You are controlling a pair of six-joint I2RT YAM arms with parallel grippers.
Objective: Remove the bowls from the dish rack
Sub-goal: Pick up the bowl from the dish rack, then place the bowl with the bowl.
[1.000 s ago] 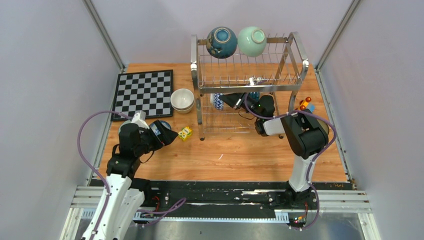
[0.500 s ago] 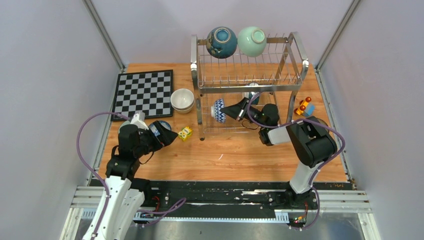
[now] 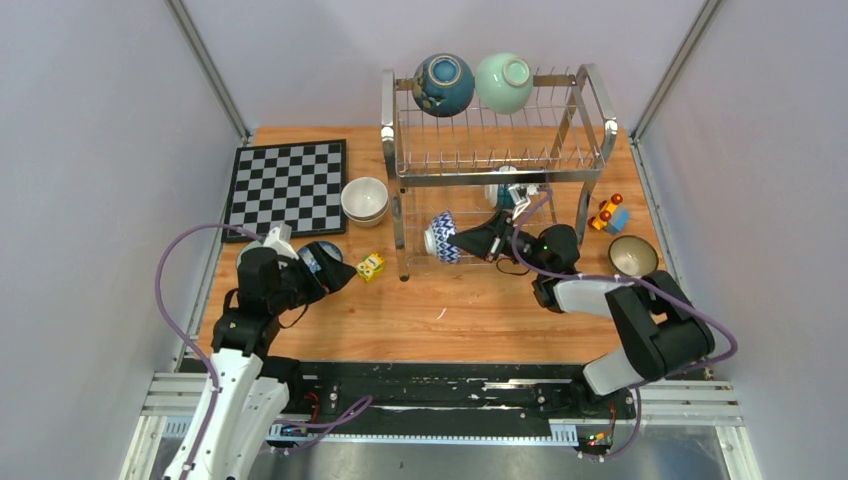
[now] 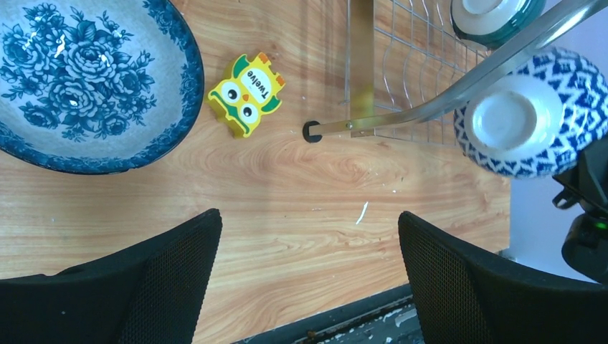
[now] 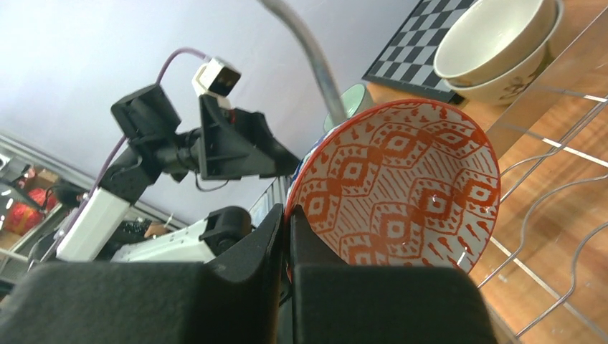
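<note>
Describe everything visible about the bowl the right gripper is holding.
The patterned bowl looks like glossy ceramic: orange-red diamonds inside, blue-and-white zigzags outside, plain white foot. It stands on edge, its rim pinched by the right gripper, in front of the dish rack. Whether it touches the wires is unclear.

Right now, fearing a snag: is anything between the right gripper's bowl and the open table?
The dish rack's chrome post stands close left of the blue zigzag bowl; on its near side nothing visible does.

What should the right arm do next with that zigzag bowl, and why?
Probably draw the zigzag bowl toward the near edge, clear of the dish rack: the right gripper pinches its rim, and it hangs in front of the rack's top tier.
</note>
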